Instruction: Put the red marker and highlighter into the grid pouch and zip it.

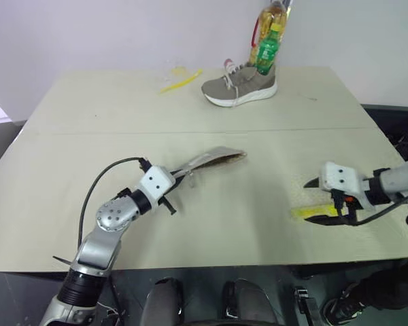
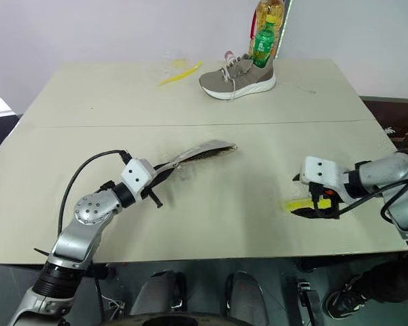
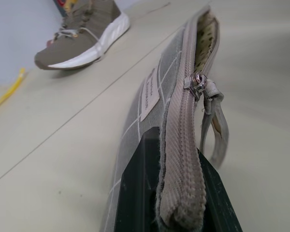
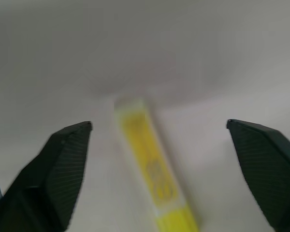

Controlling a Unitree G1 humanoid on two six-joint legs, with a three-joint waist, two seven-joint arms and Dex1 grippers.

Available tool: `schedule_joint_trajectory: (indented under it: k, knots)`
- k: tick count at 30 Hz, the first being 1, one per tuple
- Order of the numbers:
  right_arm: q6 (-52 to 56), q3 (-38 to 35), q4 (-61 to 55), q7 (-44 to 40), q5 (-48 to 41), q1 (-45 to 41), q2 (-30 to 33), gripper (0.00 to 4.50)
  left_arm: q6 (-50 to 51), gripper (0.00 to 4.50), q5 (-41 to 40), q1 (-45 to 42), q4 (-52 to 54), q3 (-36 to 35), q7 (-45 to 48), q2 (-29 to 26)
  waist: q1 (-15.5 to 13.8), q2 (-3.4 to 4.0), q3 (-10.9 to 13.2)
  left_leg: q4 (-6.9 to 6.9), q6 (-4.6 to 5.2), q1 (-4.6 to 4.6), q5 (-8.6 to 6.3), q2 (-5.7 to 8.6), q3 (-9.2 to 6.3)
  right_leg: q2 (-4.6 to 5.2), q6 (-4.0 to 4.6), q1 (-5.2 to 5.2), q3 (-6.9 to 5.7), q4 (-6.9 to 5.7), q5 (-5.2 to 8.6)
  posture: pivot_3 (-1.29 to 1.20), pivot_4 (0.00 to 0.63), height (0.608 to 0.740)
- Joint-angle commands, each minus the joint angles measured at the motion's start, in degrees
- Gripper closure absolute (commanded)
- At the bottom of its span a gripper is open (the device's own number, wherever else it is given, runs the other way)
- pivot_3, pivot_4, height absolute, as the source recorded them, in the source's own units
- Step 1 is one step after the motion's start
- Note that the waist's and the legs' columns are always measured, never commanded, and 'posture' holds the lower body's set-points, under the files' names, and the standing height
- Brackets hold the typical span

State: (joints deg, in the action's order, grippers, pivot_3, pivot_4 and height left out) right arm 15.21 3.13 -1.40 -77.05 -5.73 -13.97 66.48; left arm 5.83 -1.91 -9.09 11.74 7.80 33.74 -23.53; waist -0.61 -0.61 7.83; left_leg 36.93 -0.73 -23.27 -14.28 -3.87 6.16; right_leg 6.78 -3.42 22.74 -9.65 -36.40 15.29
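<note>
The grid pouch (image 1: 211, 161) is grey with white lines and is held on edge just above the table's middle. My left gripper (image 1: 179, 174) is shut on its near end. In the left wrist view the pouch (image 3: 154, 96) runs away from the fingers (image 3: 140, 193), its zipper pull (image 3: 197, 83) sits partway along, and the far end gapes open. The yellow highlighter (image 1: 306, 212) lies flat on the table at the right. My right gripper (image 1: 323, 202) hangs open over it, one finger on each side of the highlighter (image 4: 150, 164). The red marker is out of view.
At the table's far edge stands a grey-brown sneaker (image 1: 241, 85) with a green bottle (image 1: 268, 49) in it and a taller bottle behind. A thin yellow strip (image 1: 180, 80) lies left of the shoe. A seam (image 1: 88, 131) crosses the tabletop.
</note>
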Motion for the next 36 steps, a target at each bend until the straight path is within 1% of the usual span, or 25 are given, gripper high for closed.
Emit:
schedule_joint_trajectory:
  k: [1,5,6,8,13,14,18,21,23,25,28,32,36]
  knots:
    - [-5.4,1.8,3.5,-0.8,3.7,0.4,1.8,0.01,-1.1,4.5,-0.8,-1.1,0.4,0.2,0.5,0.4,-0.1,0.0,0.0,0.01,0.0,0.0,0.0,0.0,0.0,0.0,0.0,0.0,0.0,0.0,0.0,0.0,0.15,0.702]
    - [-7.4,3.7,8.4,-1.3,5.2,-1.1,0.9,0.01,-1.2,4.5,-0.7,-1.2,0.5,0.3,0.4,0.7,-0.2,0.0,0.0,0.06,0.0,-0.02,0.0,0.01,-0.01,0.02,-0.01,-0.03,0.0,0.0,0.0,0.0,0.15,0.702]
    - [-7.1,4.0,9.5,-1.7,5.2,-1.5,0.4,0.25,-1.2,4.5,-0.6,-1.0,0.6,0.3,0.4,0.7,-0.2,-0.01,0.0,0.07,0.0,-0.02,0.0,0.01,-0.01,0.02,-0.01,-0.03,0.0,0.0,0.0,0.0,0.15,0.702]
    - [-7.6,4.7,11.4,-2.3,5.7,-2.1,0.2,0.9,-1.2,4.5,-0.5,-0.7,0.9,0.3,0.3,0.7,-0.1,-0.01,0.0,0.07,-0.01,-0.01,0.0,0.01,-0.01,0.01,-0.01,-0.04,0.0,0.01,0.0,0.0,0.15,0.702]
    - [-9.0,5.6,12.3,-1.9,6.7,-4.2,-1.0,3.49,-1.0,4.5,-0.5,0.5,1.9,-0.3,-0.1,0.4,-0.1,-0.01,0.0,0.08,-0.01,0.0,0.0,0.01,-0.02,0.0,-0.01,-0.06,0.0,0.01,0.0,0.0,0.15,0.702]
    - [-10.4,5.6,12.1,-1.0,7.1,-4.8,-1.5,3.69,-1.0,4.5,-0.5,0.6,1.9,-0.4,-0.1,0.4,-0.1,-0.01,0.0,0.08,-0.01,0.0,0.0,0.0,-0.02,0.0,-0.01,-0.06,0.0,0.01,0.0,0.0,0.15,0.702]
    - [-12.3,4.4,10.1,2.4,7.1,-7.8,-4.6,3.69,-1.0,4.5,-0.5,0.7,1.9,-0.7,-0.3,0.3,0.0,0.0,0.0,0.08,-0.01,0.0,0.01,0.01,-0.01,-0.01,0.0,-0.05,0.0,0.0,0.0,0.0,0.15,0.702]
    - [-7.3,2.6,2.7,5.4,3.0,-13.2,-10.2,3.69,-1.0,4.5,-0.6,0.5,1.7,-1.0,-0.3,0.1,0.2,0.04,0.0,0.09,-0.01,0.0,0.01,0.01,0.0,-0.02,-0.01,-0.04,0.0,0.0,0.0,0.0,0.15,0.702]
    - [-6.3,3.2,-1.5,7.9,4.0,-15.8,-12.8,3.69,-1.0,4.5,-0.7,0.5,1.6,-1.2,-0.3,0.0,0.1,0.12,0.1,0.09,-0.03,0.0,0.02,0.01,0.01,-0.03,0.0,0.01,0.01,-0.03,-0.02,0.0,0.15,0.702]
    - [-5.7,4.3,-3.5,9.2,5.3,-16.8,-14.0,3.69,-1.1,4.5,-0.7,0.3,1.4,-1.2,-0.3,-0.1,-0.2,0.12,0.1,0.08,-0.03,0.0,0.02,0.0,-0.03,-0.03,0.0,0.0,0.0,-0.07,-0.02,0.0,0.15,0.702]
    - [-4.7,5.7,-5.3,11.3,6.3,-18.5,-16.2,3.69,-1.2,4.5,-0.7,0.3,1.4,-1.2,-0.2,-0.2,-0.8,0.07,0.0,0.09,-0.02,-0.06,0.01,0.01,-0.13,0.03,-0.01,-0.09,-0.05,0.05,0.0,0.0,0.15,0.702]
    - [-3.5,8.1,-6.4,13.3,8.2,-20.6,-19.4,3.69,-1.2,4.5,-0.8,0.2,1.6,-1.1,-0.2,-0.2,-0.3,0.08,0.0,0.13,0.13,-0.08,-0.08,0.03,-0.05,0.06,-0.14,-0.09,-0.02,0.13,-0.08,0.0,0.15,0.702]
    - [-4.0,10.6,-4.3,15.6,11.6,-22.4,-21.4,3.69,-1.2,4.5,-0.9,0.2,1.9,-1.0,-0.1,0.0,-0.1,0.1,0.0,0.13,0.13,-0.08,-0.08,0.03,-0.04,0.04,-0.15,-0.06,-0.02,0.08,-0.08,0.0,0.15,0.702]
